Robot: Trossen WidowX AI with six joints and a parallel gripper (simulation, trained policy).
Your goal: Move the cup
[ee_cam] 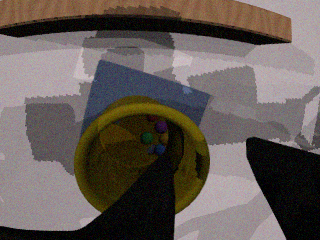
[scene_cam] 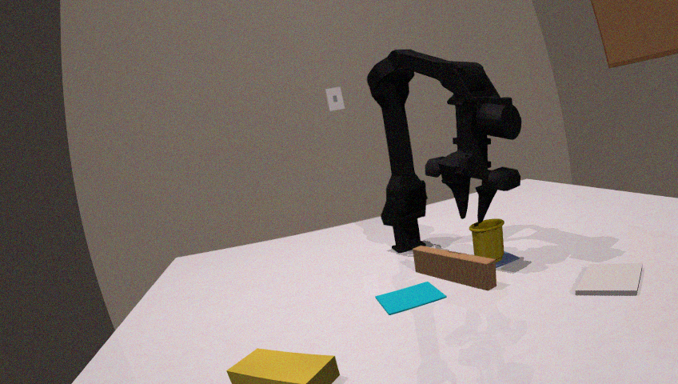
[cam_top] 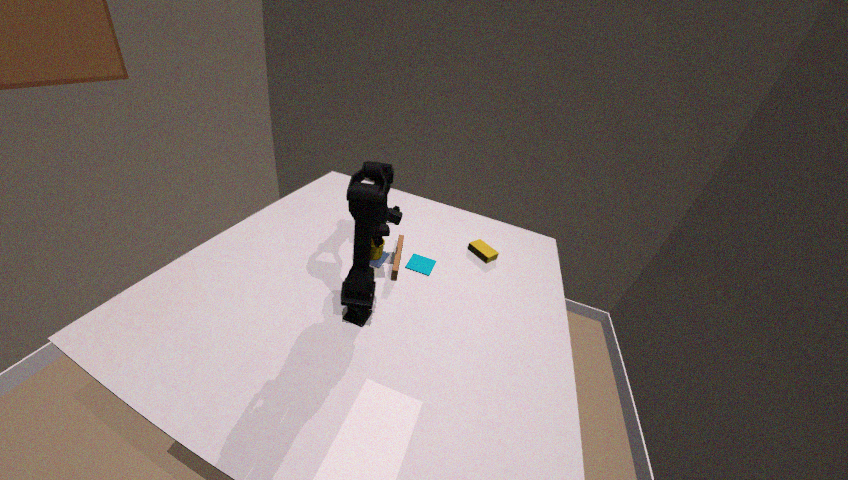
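Cup (cam_top: 377,249) (scene_cam: 488,242) (ee_cam: 82,162) on white table (cam_top: 476,356) (scene_cam: 285,294) (ee_cam: 30,200), grey-brown walls (cam_top: 446,89) (scene_cam: 213,118) around; end effector (cam_top: 380,236) (scene_cam: 471,220) (ee_cam: 209,155) partly open, gripping nothing

Arm (cam_top: 361,237) (scene_cam: 398,138): matte black throughout, dark from foot to tip. Base small and blocky; lower joint housing bulky, faceted. Two long, slim links; rounded housing at the elbow. Fat, blunt cylinder near the wrist, small square tabs along the section below. Pincer (scene_cam: 471,221) (ee_cam: 209,155): black, chunky rounded blocks at both sides, two tapering, wedge-like fingers with narrow tips.
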